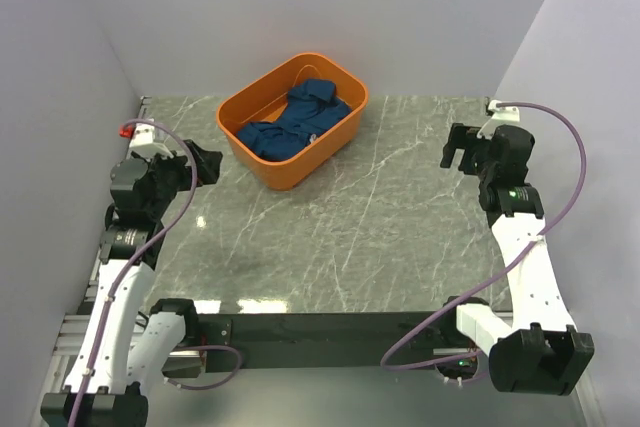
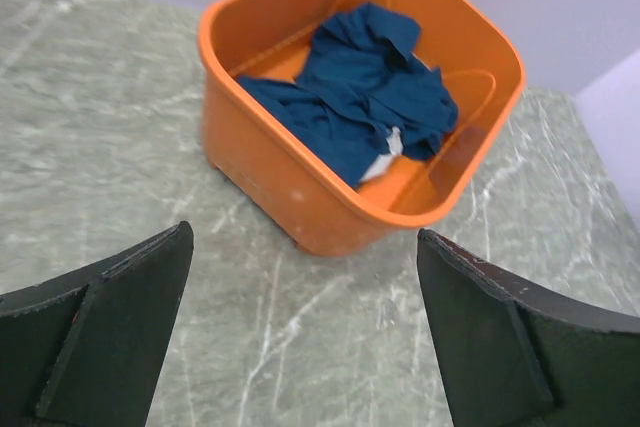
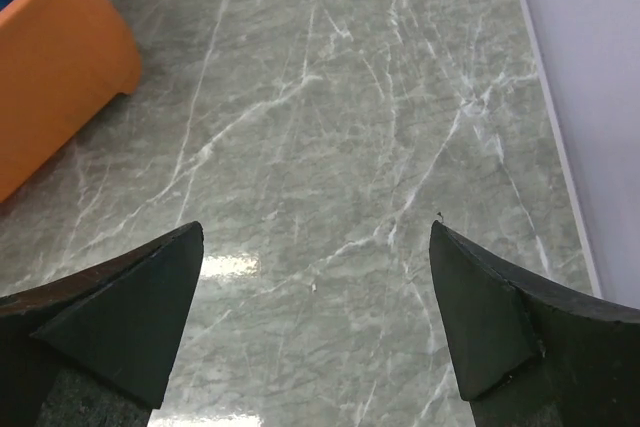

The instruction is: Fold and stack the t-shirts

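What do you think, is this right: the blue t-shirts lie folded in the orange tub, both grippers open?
No: the t-shirts are crumpled, not folded (left wrist view). They lie in the orange tub, left gripper and right gripper open.

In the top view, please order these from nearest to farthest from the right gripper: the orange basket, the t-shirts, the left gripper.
1. orange basket, its right wall toward the right gripper
2. t-shirts, heaped inside the basket
3. left gripper, on the far left side
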Controlling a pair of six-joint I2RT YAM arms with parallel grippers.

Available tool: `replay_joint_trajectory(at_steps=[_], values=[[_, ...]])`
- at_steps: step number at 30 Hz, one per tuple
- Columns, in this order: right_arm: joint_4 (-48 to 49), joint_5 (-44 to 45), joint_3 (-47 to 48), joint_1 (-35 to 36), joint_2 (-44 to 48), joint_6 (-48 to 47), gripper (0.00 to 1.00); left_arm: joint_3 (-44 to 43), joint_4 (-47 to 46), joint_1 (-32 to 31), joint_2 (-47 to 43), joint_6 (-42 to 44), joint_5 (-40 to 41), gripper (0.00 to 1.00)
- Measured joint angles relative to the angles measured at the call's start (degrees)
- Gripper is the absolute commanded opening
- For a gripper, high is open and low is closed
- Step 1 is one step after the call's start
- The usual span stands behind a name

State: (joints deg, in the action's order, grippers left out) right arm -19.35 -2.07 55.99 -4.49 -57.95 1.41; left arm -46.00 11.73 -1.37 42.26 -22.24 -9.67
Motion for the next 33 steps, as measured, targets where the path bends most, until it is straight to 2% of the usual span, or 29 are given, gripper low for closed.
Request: replay_joint_trajectory(at_steps=[5, 11, 14, 21, 26, 33], values=[[-0.59, -5.60, 0.76, 0.00, -0.26, -2.82, 1.00, -2.38, 0.55, 0.02, 4.44, -1.60, -3.61, 1.00], [-8.76, -33.66, 2.99, 0.13, -1.14, -22.64, 1.00, -13.99, 0.72, -1.14, 15.50, -2.89, -8.76, 1.00], [-11.13, -39.89, 2.93, 0.44, -1.66, -25.97, 1.00, -19.91, 1.38, -5.44, 22.40, -2.38, -8.76, 0.99], [-12.00, -43.01, 2.93, 0.42, -3.56, -28.79, 1.00, -32.52, 5.77, -15.67, 40.57, -1.18, -5.38, 0.96], [-11.54, -44.61, 2.93, 0.33, -4.57, -28.11, 1.00, -39.82, 9.16, -18.08, 52.92, -1.46, -1.46, 0.91], [-11.58, -45.18, 2.40, 0.07, -5.14, -27.89, 1.00, -54.82, 14.34, -21.62, 70.10, -1.60, 4.00, 0.86]])
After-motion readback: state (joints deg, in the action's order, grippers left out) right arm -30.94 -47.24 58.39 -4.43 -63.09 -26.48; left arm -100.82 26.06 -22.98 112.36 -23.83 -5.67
